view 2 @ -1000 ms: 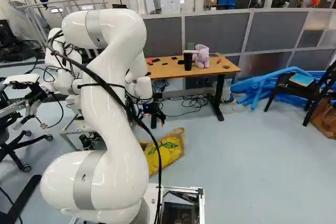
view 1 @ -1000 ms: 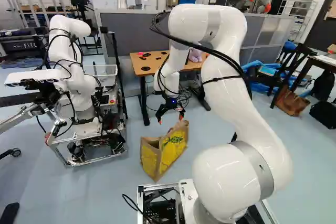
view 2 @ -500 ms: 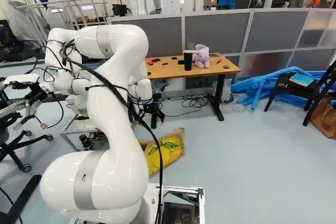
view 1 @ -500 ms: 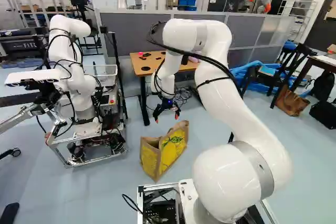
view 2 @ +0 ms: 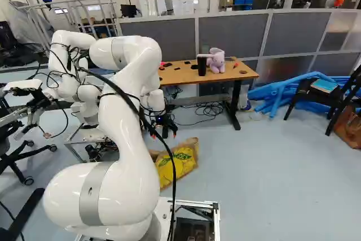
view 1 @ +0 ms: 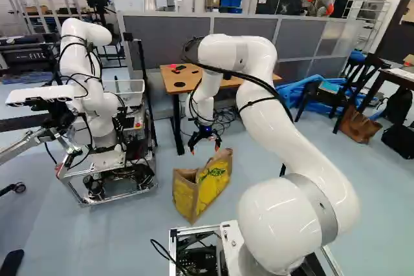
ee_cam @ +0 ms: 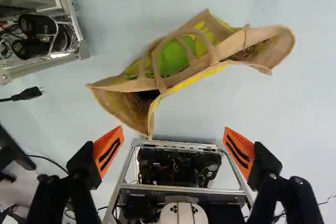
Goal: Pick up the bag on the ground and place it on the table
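Lower now than in the earlier frames, the white arm [view 1: 299,143] has sunk at its elbow relative to the joint at its foot, carrying the gripper [view 1: 204,149] down a little and slightly leftward in the left base view, while the base and the bag [view 1: 215,180] have stayed put. Its claw is spread wide: in the wrist view the two orange pads [ee_cam: 108,150] stand well apart, facing each other, with nothing gripped and neither pad touching the bag. Most of the bag lies ahead of the gripper, beneath it, and one corner reaches into the gap seen between the fingers. On the floor [view 1: 145,234], the bag stands with its mouth gaping and its handles [ee_cam: 157,59] looped up over a yellow and green side. Part of the base frame [ee_cam: 181,188] also shows between the fingers, farther down. Beyond the bag stands the table [view 2: 186,76], bearing a black cup [view 2: 202,66] and a purple plush toy [view 2: 216,61] side by side. Another robot [view 1: 97,105] stands at the left of the left base view.
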